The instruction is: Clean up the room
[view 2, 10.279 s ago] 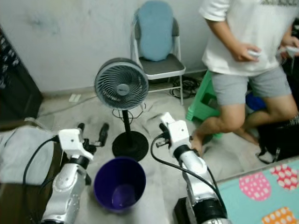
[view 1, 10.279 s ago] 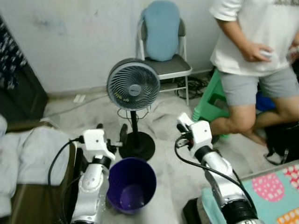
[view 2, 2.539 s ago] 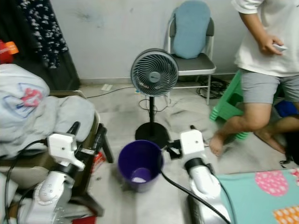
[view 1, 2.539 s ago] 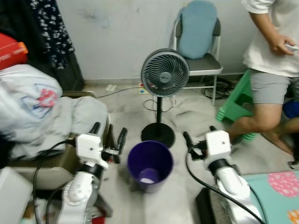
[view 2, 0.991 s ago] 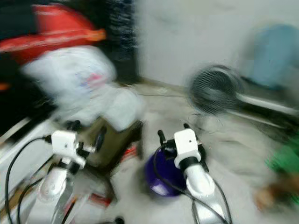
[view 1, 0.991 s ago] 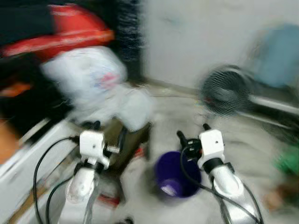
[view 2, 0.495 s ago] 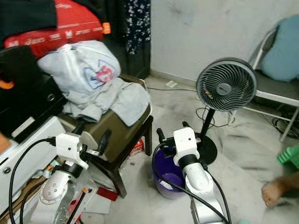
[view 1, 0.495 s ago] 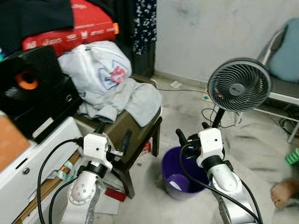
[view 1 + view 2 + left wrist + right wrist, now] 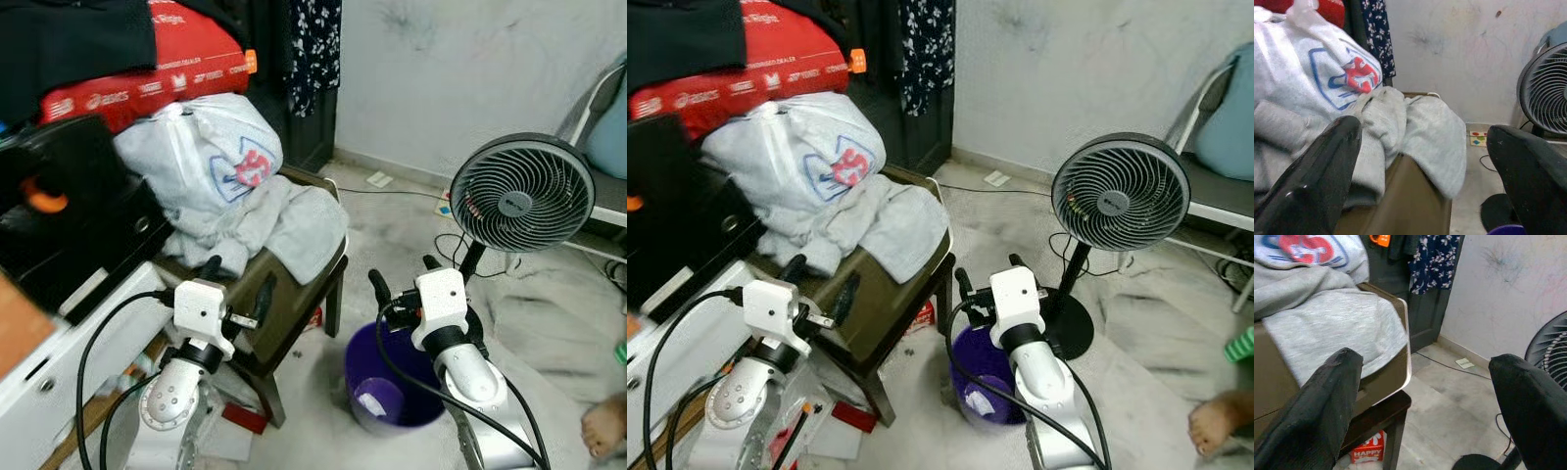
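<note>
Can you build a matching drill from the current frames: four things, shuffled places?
Things:
1. round purple plastic bin
2. crumpled grey cloth garment
3. grey round-headed pedestal fan
4. long red cardboard box

Places:
A. draped over the brown chair seat
B. on the floor below the right gripper
C. top of the pile on the robot's left
D. standing on the floor ahead, on the robot's right

Pairs: 1-B, 2-A, 3-D, 4-C

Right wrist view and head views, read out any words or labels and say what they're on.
"HAPPY": small red carton on the floor under the brown chair.
Long red box, white print: too blurred.
Grey fan hub badge: too small.
White bag logo: unreadable.
</note>
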You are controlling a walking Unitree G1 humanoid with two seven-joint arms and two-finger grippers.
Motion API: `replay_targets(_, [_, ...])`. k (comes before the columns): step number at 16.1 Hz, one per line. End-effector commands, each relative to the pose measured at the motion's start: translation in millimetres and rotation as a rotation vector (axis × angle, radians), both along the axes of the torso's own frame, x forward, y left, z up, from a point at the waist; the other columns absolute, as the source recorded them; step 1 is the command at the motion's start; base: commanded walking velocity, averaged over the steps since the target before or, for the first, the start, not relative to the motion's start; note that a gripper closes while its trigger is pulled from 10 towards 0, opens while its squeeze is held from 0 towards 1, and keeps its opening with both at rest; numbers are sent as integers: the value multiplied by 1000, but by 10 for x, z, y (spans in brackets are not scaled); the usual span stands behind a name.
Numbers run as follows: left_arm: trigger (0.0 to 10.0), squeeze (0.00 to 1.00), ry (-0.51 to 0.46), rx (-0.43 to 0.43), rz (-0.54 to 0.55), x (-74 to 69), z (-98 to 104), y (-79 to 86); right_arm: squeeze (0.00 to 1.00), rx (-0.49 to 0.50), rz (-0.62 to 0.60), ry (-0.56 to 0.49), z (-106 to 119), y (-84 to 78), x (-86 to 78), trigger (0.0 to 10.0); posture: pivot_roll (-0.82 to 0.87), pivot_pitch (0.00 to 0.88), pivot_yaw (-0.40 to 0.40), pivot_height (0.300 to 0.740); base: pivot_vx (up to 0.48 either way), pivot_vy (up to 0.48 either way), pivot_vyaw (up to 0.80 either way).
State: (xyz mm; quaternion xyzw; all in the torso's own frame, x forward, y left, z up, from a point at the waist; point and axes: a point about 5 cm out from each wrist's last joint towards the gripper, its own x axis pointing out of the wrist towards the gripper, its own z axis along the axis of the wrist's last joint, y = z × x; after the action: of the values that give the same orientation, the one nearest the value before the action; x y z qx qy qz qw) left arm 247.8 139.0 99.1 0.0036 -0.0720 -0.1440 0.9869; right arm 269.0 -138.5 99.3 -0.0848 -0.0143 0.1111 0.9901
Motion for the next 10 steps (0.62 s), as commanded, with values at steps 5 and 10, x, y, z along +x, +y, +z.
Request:
replay_targets(5, [10000, 0, -11, -3, -14, 9, 17, -19, 0, 1, -8, 1, -8, -28, 21, 10000, 31, 13, 29, 740, 442, 0, 0])
replay_targets(10, [10000, 0, 3, -5, 16, 30, 4, 3, 0, -5, -4, -2, -9, -18, 39, 10000, 33, 7, 29, 740, 400, 0, 0])
